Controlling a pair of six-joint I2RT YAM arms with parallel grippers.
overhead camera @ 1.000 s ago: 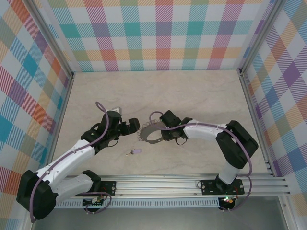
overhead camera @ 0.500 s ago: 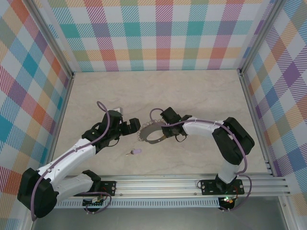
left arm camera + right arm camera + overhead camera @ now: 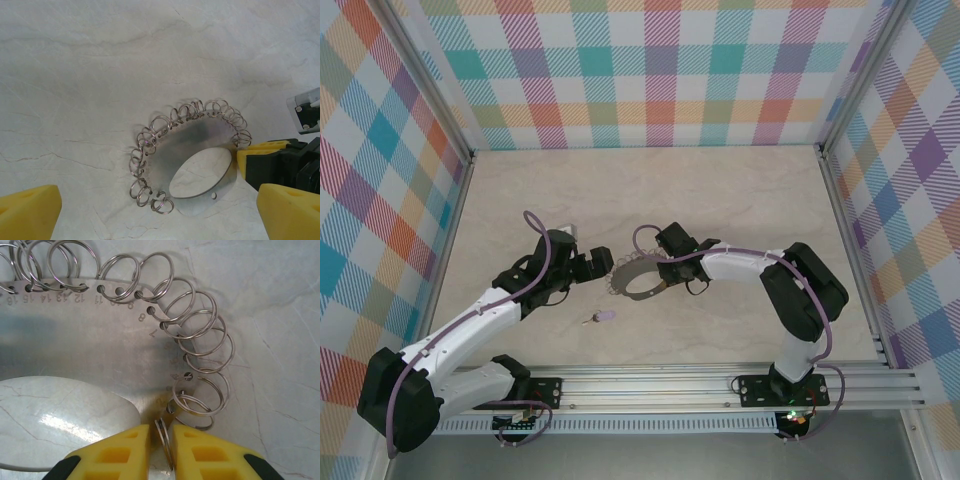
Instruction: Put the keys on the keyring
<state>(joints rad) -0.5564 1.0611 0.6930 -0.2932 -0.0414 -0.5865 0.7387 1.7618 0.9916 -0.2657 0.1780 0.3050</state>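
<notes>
1. A big flat grey metal keyring (image 3: pixel 628 270) lies on the pale, marble-look table (image 3: pixel 720 200), near the middle of the top view.
2. The keyring has a wide oval hole, and many small silver wire loops (image 3: pixel 150 137) hang all along its rim.
3. In the right wrist view, tiny numbers (image 3: pixel 60 296) are stamped beside the little holes that hold the loops.
4. A tiny key (image 3: pixel 604 317) with a light purple head lies flat on the table. It is just below the keyring in the top view and does not touch it.
5. The left gripper (image 3: pixel 590 265) is wide open and holds nothing. It sits just to the left of the keyring in the top view.
6. In the left wrist view, its yellow fingertips (image 3: pixel 27 210) are in the two bottom corners, far apart, with the keyring between and above them.
7. The right gripper (image 3: pixel 161 440) is at the right side of the keyring.
8. Its two yellow fingers (image 3: pixel 115 450) are almost closed, at the bottom of the right wrist view.
9. One thin silver loop (image 3: pixel 161 432) stands on its edge between those fingers.
10. The loop seems to touch one finger, and a thin gap shows on the other side, so I cannot tell if it is pinched tight.
</notes>
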